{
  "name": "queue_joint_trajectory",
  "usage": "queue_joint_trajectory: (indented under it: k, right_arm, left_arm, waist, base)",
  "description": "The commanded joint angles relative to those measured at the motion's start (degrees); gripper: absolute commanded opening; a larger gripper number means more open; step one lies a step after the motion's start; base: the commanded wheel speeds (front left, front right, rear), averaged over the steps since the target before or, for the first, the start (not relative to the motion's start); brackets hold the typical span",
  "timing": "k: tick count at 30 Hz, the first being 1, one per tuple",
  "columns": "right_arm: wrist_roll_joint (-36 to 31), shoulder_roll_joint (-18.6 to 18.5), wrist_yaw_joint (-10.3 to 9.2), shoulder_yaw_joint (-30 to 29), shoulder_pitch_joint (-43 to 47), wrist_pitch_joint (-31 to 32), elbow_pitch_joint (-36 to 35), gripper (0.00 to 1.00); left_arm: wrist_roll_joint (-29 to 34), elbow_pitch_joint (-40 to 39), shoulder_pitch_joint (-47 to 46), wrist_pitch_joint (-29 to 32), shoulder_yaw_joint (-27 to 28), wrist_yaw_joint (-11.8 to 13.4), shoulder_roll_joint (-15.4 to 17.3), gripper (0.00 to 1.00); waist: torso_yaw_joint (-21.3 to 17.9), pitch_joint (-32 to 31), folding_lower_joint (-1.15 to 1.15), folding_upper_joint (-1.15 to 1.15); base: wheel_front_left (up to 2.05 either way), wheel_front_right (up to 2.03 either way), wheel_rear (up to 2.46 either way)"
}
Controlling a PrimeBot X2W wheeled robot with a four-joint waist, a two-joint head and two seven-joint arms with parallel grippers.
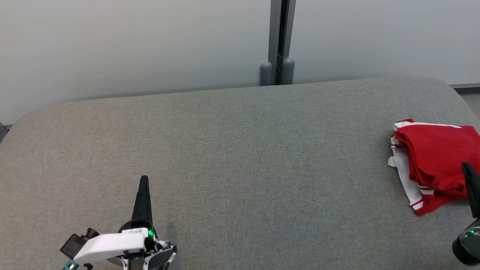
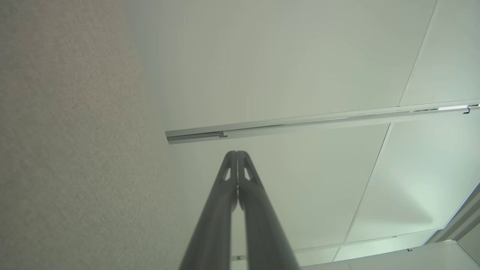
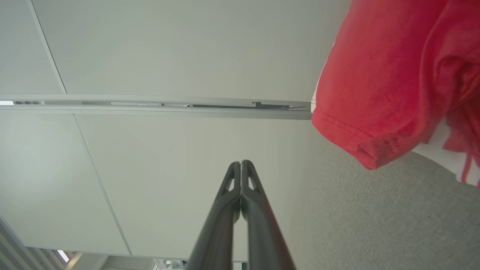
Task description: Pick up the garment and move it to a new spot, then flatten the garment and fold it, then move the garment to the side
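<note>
Left hand [image 1: 144, 180], right hand [image 1: 466, 165] closed, empty, pointing forward.

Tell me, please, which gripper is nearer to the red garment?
Right. The right gripper sits shut just beside the near edge of the red garment; the left gripper is far off to its left, over the grey surface.

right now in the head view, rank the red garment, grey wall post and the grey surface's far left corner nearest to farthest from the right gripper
1. red garment, beside the right gripper, at the right end
2. grey wall post, behind the back edge, about mid-width
3. far left corner, across the whole surface
</note>
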Motion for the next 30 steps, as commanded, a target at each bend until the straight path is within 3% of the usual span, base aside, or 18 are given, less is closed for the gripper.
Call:
queue_joint_trajectory:
  k: [1,30]
  right_arm:
    - [0.1,-0.5,0.0,-0.2,-0.3,0.3,0.1,0.0]
    - [0.3,-0.6,0.0,0.0,-0.2,0.2,0.1,0.0]
  left_arm:
    - [-0.3,0.1,-1.0,-0.1,0.1,-0.2,0.1,0.0]
    - [-0.4,0.0,-1.0,-0.1,0.1,-0.2,0.1,0.0]
  waist:
    - [0.0,0.0,0.0,0.0]
    - [0.0,0.0,0.0,0.0]
  base:
    - [0.0,0.0,0.0]
    - [0.0,0.0,0.0]
